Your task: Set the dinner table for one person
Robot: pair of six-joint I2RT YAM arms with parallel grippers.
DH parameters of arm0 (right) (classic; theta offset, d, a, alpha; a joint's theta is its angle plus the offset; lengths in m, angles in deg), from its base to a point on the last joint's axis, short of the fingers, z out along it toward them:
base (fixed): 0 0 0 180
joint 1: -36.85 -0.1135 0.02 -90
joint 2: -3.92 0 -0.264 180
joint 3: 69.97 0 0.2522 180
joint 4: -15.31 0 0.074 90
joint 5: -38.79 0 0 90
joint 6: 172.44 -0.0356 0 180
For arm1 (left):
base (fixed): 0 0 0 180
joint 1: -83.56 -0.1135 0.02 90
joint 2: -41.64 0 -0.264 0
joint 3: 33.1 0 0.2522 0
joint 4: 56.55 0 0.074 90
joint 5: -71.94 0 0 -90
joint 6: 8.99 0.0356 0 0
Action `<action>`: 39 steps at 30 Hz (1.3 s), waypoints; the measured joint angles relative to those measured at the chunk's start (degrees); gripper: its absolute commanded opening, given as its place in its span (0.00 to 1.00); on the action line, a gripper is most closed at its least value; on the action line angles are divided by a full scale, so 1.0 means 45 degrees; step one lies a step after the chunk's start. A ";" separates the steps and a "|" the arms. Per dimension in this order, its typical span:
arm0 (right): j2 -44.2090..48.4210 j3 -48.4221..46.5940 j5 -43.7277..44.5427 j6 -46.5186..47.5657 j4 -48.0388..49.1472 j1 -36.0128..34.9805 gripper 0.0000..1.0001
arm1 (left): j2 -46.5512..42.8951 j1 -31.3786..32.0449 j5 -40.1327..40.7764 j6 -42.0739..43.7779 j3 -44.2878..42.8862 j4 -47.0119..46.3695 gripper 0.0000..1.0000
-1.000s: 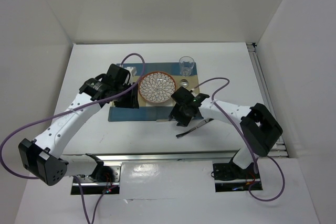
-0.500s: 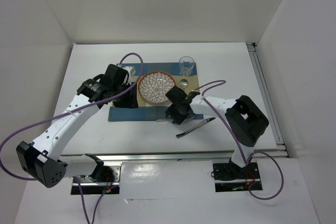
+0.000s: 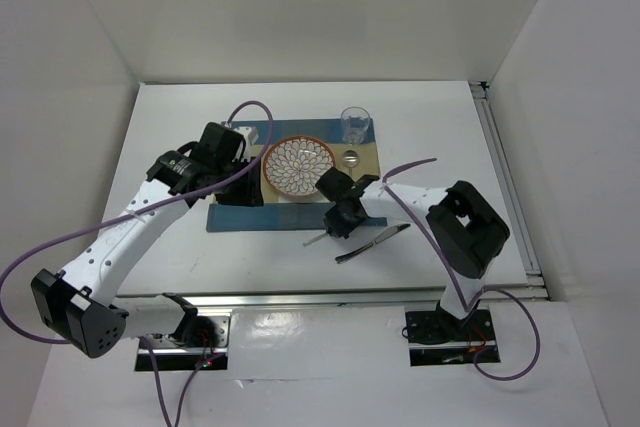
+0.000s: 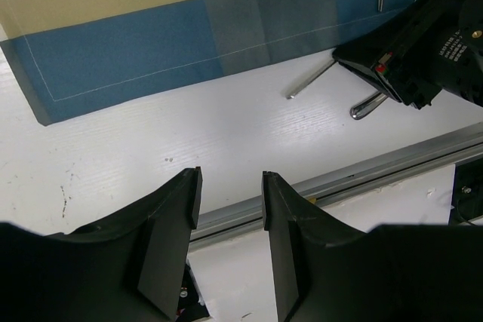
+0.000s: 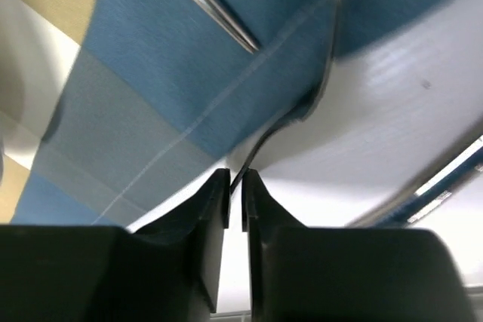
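Note:
The white dinner table [image 3: 175,127] carries a blue-and-tan placemat [image 3: 228,215] with a patterned plate [image 3: 298,167] on it and a glass [image 3: 355,124] at its far right corner. My right gripper [image 3: 340,217] is at the placemat's near edge, shut on a thin metal utensil [image 3: 316,240] whose handle sticks out to the near left. In the right wrist view the gripper [image 5: 235,175] pinches its curved neck [image 5: 317,96]. My left gripper [image 3: 240,179] hovers over the placemat's left side. In the left wrist view it [image 4: 230,175] is open and empty.
A second utensil [image 3: 375,241] lies on the table just right of my right gripper. Another [image 5: 207,1] lies on the placemat right of the plate, its round end showing in the top view [image 3: 350,158]. A metal rail [image 4: 377,171] runs along the near edge.
My right gripper has shifted slightly left along the placemat's near edge, and the utensil in it has swung so its handle now points out over the white table. The left arm has hardly moved.

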 measured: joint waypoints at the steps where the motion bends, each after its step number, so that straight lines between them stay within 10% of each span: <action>1: 0.0053 0.0000 0.0044 -0.0151 -0.0112 -0.0083 0.15 | 0.0000 0.0000 0.0000 0.0000 0.0000 0.0000 0.54; 8: 0.0515 0.0000 0.0903 -0.1005 -0.1404 -0.0806 0.01 | 0.0000 0.0000 -0.0015 0.0015 0.0000 -0.0049 0.54; 27: 0.3492 -0.0073 0.2569 -0.4075 -0.3978 -0.2871 0.00 | 0.0005 0.0000 -0.0151 0.0350 0.0000 -0.0068 0.54; 39: 0.1977 -0.3993 0.2249 0.8456 -0.1821 0.2492 0.00 | 0.0005 0.0000 0.0039 0.0355 -0.0005 -0.0039 0.54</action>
